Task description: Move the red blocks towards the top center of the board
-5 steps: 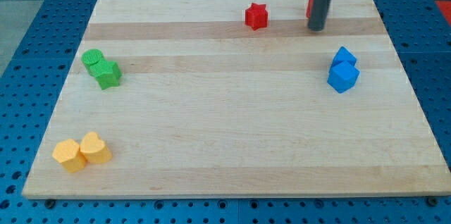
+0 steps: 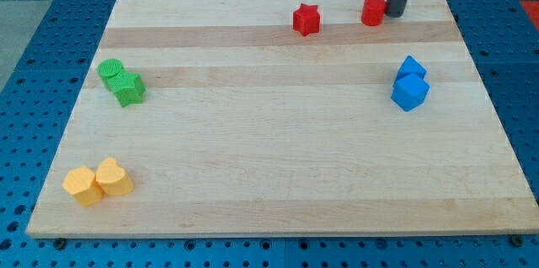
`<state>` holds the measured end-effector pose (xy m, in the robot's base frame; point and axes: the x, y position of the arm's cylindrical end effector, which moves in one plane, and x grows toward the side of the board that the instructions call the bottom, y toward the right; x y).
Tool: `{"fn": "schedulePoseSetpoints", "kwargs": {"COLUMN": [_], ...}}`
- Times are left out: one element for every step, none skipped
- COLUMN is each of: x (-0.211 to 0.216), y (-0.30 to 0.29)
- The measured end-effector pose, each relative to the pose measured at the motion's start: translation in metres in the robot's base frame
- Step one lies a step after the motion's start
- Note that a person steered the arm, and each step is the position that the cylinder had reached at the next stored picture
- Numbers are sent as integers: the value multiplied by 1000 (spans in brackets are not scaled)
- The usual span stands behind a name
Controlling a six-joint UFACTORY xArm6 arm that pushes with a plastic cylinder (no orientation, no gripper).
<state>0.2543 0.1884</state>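
A red star block (image 2: 306, 19) sits near the top centre of the wooden board (image 2: 269, 167). A red round block (image 2: 373, 11) sits to its right, near the top edge. My tip (image 2: 394, 13) is at the right side of the red round block, touching or nearly touching it. The dark rod rises out of the view's top.
Two blue blocks (image 2: 410, 83) sit together at the right. Two green blocks (image 2: 121, 82) sit together at the left. Two yellow blocks (image 2: 98, 181) sit at the bottom left. A blue pegboard surface surrounds the board.
My tip has moved right and up, from in front of the red round block to its right side. The red round block is now uncovered. Other blocks have not moved.
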Motion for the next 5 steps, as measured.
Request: {"fn": "schedulePoseSetpoints", "kwargs": {"x": [4,4,-22,-28,-11], "y": [-17,-25,-19,-21,-24]}}
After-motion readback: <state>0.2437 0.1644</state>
